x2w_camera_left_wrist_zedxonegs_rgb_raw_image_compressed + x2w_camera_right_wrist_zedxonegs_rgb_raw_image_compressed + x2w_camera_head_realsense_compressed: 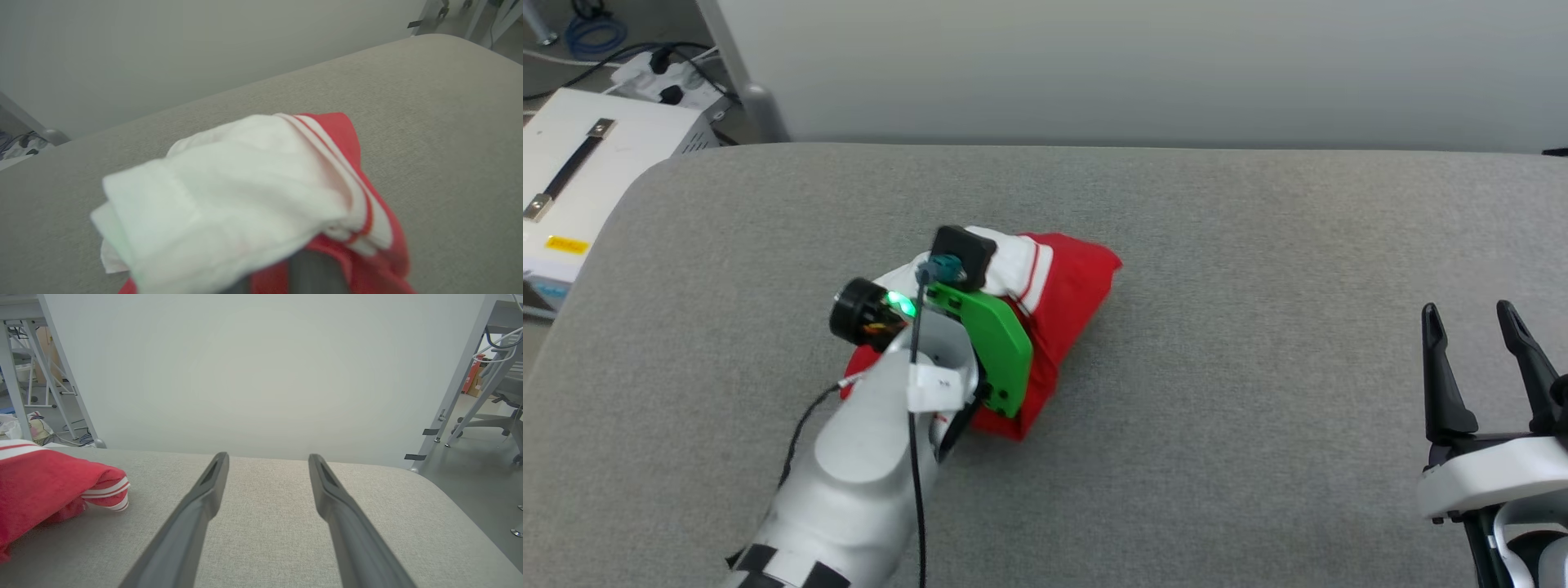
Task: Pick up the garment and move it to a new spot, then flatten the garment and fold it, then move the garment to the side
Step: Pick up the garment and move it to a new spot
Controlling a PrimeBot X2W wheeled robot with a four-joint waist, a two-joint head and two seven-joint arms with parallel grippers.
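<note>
**Item: the garment** (1078,278). Red jersey with a white sleeve and red-white striped trim. It is bunched in a compact heap just left of centre in the head view, held up off the grey padded surface (1217,204). No print is showing.

**Left gripper** (309,272). It is reaching into the heap from the lower left of the head view, with the wrist hardware covering part of the cloth. At the bottom edge of the left wrist view the fingers are sitting buried under the white sleeve and red fabric. It appears to be clamping a fold of the garment, though the tips themselves are hidden.

**Right gripper** (1468,318). It is waiting at the lower right of the head view with its fingers spread wide, grasping nothing, well apart from the garment.

**Progress (judged).** The first step, the pick-up, is looking done. The heap is held above the surface and is crumpled rather than neatly folded. Carrying it to a new spot is looking underway; flattening, folding and moving it aside are all looking outstanding.
</note>
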